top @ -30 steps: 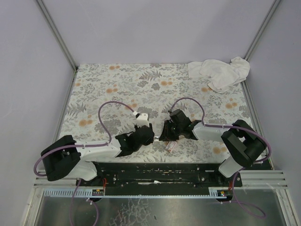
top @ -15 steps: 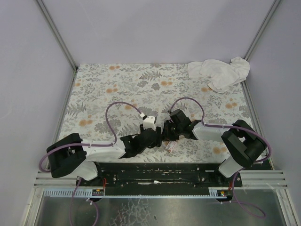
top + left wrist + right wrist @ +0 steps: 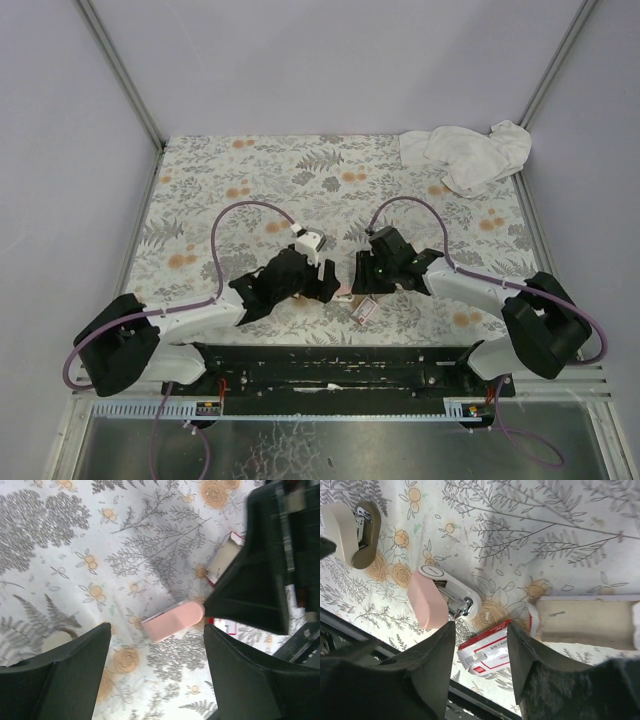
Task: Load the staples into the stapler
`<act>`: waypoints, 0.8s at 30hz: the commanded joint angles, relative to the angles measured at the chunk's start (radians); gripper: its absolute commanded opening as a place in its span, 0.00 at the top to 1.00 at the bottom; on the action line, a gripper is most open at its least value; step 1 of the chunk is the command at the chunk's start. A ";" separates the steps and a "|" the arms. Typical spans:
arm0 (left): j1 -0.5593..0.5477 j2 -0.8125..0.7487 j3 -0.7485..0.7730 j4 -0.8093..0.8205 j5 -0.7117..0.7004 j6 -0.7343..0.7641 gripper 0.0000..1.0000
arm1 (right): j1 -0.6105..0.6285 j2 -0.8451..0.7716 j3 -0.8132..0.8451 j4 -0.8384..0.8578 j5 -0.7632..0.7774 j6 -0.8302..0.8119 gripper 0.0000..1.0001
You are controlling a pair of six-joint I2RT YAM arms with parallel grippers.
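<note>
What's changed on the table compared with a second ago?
The left gripper nudged to its right, then eased back and opened; the pink stapler lies on the table between its jaws, ungripped. The right gripper opened wider too and drew back slightly. The staples box and white cloth stayed put.

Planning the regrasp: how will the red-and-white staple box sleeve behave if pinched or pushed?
Probably light and crushable: the sleeve looks like thin cardboard, and its tan tray lies out beside it, so it is likely hollow. Lying flat on the table, it should slide rather than tip.
</note>
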 commanded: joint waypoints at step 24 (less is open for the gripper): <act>0.104 0.279 0.041 0.248 0.489 0.428 0.25 | -0.157 -0.202 0.011 -0.101 -0.172 -0.098 0.35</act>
